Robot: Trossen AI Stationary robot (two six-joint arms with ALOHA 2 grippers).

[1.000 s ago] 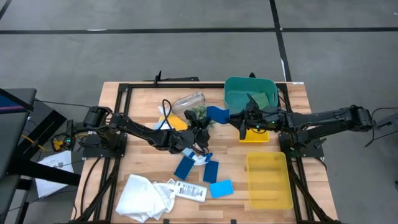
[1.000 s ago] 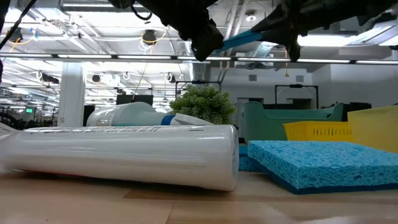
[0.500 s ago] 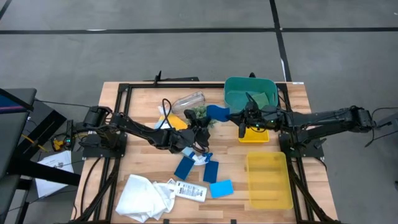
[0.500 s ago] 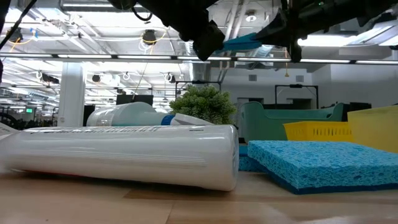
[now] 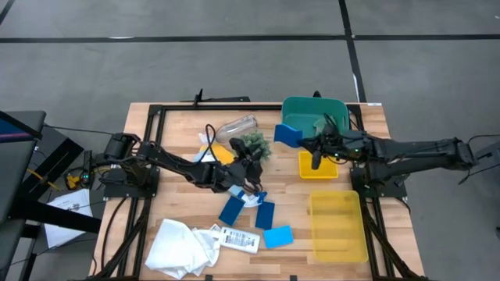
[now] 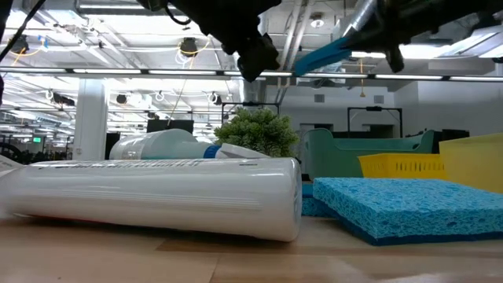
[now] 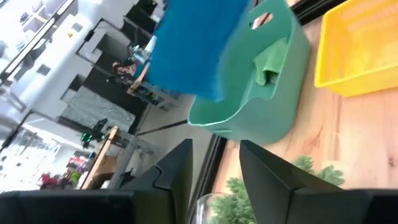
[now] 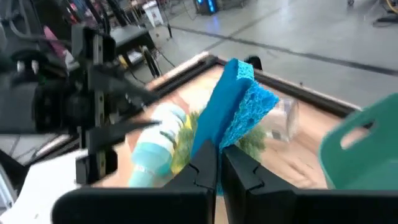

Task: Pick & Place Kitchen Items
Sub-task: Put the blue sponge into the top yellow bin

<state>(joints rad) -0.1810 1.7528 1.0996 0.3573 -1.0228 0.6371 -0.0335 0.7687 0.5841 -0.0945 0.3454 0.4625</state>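
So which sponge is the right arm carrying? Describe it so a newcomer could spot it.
Find the teal bin at the table's far edge. At its near-left corner a blue sponge hangs in the air, gripped by the right pincer. The other blue sponges lie flat on the wood nearer the front; only this one is lifted.

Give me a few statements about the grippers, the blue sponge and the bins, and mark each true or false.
1. The right gripper grips a blue sponge. True.
2. That sponge lies flat on the table. False: it is held in the air by the teal bin's rim.
3. The left gripper is open and empty. True.
4. The yellow bin holds a white cloth. False: the white cloth lies on the table's near left part.
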